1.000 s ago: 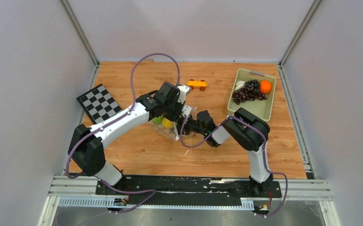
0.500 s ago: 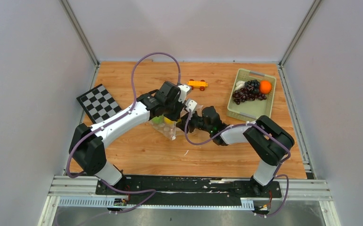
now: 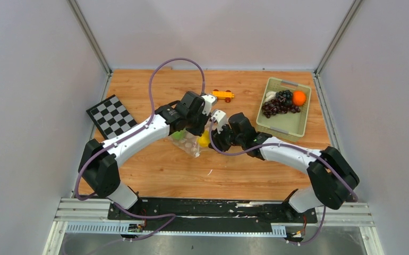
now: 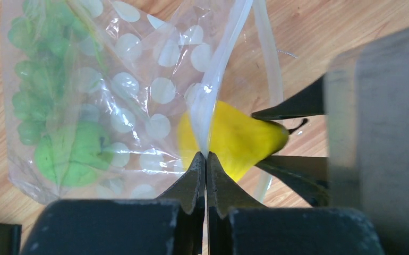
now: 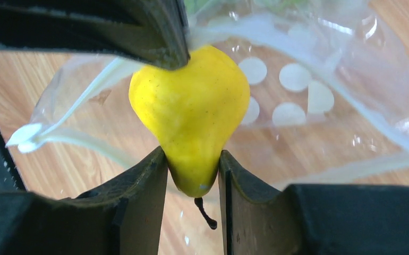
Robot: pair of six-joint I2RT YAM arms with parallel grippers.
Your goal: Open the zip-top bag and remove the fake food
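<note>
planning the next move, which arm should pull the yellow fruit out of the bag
Right. The right gripper grips the yellow fruit at the mouth of the bag; the left gripper is busy pinching its zip edge.

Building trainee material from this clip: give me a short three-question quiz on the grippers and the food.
1. True or false: the left gripper pinches the zip-top bag by its edge.
2. The right gripper grips: A) orange ball, B) yellow pear, C) toy car.
3. Fill in: the green pieces lie ___ the bag.
Key: 1 true; 2 B; 3 inside.
</note>
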